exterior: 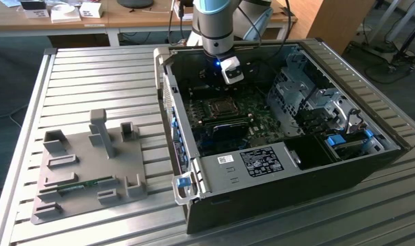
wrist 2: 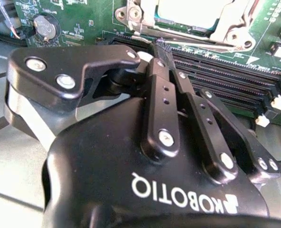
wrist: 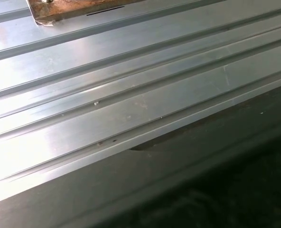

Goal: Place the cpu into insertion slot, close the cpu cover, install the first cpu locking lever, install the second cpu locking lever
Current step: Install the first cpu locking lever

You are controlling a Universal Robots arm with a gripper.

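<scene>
A ribbed metal counter (exterior: 91, 77) carries the open computer case (exterior: 276, 174), with wooden desks behind it. Nearest in the second wrist view, my gripper (wrist 2: 162, 47) has its fingers pinched together with nothing between them, the tips low by the memory slots (wrist 2: 235, 85). Just beyond them the cpu (wrist 2: 192, 12) lies in its socket, and the cpu cover (wrist 2: 145, 19) looks to be down around it. I judge the locking-lever step is in hand; it calls for catching the thin lever (wrist 2: 197, 40) along the socket's near edge.
</scene>
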